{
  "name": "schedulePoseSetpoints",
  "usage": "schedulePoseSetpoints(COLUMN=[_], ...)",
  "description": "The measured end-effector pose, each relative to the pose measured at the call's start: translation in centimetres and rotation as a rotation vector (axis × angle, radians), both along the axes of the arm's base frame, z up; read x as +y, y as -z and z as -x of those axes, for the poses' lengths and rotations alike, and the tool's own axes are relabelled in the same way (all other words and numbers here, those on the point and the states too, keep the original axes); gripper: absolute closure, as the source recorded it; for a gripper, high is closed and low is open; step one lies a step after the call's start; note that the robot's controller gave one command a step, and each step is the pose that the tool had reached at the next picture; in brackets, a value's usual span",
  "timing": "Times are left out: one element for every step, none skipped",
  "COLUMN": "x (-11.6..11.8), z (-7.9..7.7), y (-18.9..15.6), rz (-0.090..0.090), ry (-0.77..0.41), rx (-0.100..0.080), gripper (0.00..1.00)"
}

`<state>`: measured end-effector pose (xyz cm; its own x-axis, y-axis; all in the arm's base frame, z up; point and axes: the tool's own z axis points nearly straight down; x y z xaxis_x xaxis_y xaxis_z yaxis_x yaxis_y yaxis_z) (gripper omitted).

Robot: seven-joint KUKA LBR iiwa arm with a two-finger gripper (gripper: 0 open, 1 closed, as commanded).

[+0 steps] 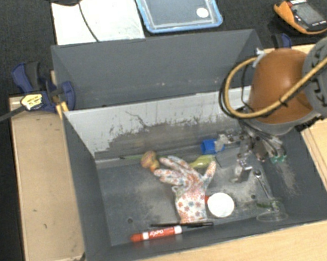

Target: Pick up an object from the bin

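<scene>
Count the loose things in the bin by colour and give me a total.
Patterned glove: 1
White disc: 1
Red marker: 1
Black pen: 1
Blue piece: 1
Yellow-green piece: 1
Tan piece: 1
Silver spoon-like piece: 1
Clear piece: 1
Total: 9 that can be made out.

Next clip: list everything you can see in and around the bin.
glove: one, white with red and blue dots, middle of the floor
round lid: one, white, beside the glove's cuff
marker: one, red, by the front wall
thin stick: one, black, just behind the marker
small block: one, blue, near the back wall
lump: one, tan, back, left of the glove
spoon-like piece: one, silver, right of the lid
clear piece: one, see-through, front right of the floor
tray: one, blue-rimmed, beyond the bin
bin: one, grey
claw: one, metal, low over the bin's right side
wrist cover: one, orange, above the claw
</scene>
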<state>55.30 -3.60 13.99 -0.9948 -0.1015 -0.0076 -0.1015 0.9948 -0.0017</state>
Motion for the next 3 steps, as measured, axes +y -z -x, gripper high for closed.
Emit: schedulePoseSetpoints(x=[4.7, 6.1, 8.4], z=[-3.5, -2.9, -1.0], y=[0.5, 0.6, 5.0], rz=[-0.001, 0.001, -0.002], ry=[-0.041, -0.123, 0.012], rx=[-0.005, 0.001, -0.005], gripper=[0.0, 0.0, 0.0])
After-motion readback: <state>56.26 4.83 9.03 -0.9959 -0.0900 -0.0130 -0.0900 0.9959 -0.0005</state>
